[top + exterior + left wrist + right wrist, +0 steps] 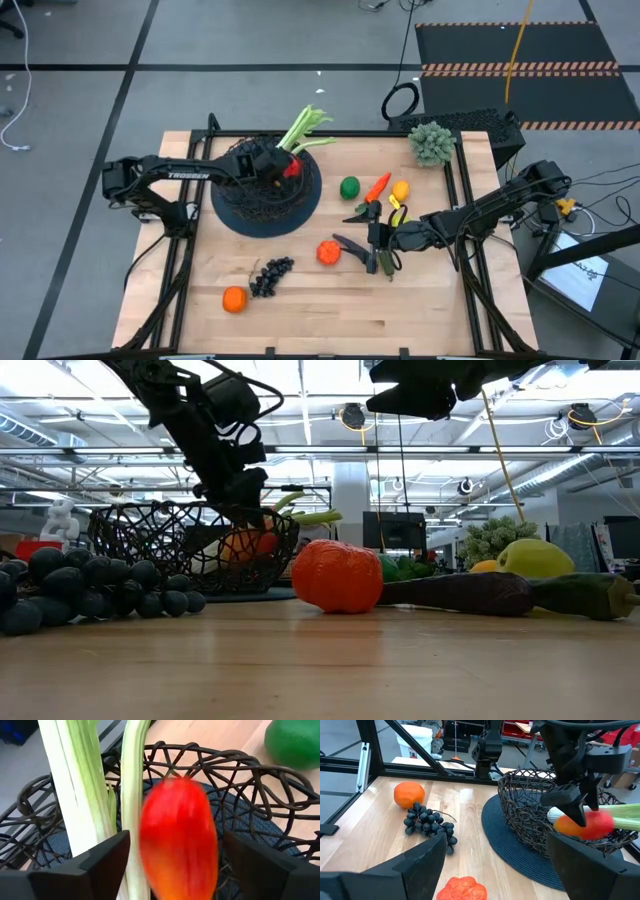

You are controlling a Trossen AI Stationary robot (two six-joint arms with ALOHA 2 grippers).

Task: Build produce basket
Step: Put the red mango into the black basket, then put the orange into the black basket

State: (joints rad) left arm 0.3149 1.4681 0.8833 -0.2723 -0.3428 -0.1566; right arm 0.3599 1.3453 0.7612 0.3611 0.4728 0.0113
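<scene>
Mango release over the basket, left claw.

Left claw [283, 166] over the far-right part of the basket [240, 215], fingers [107, 857] spread wide, mango [178, 837] between them but apart from both pads, so seemingly let go and dropping inside. Long axis of the mango along the finger direction, just beside the pale stalk [305, 128] leaning over the far rim. Right claw [376, 240] open and empty, above the eggplant [352, 247] to the right of the basket, clearly the nearer arm for that group: apple [349, 186], carrot [377, 186], lemon [401, 190], pumpkin-like orange [329, 252]. Grapes [270, 276] and second orange [234, 299] near the front edge of the surface [430, 310], closer to the left arm. Eggplant lying crosswise under the right claw, probably the next pick.
</scene>
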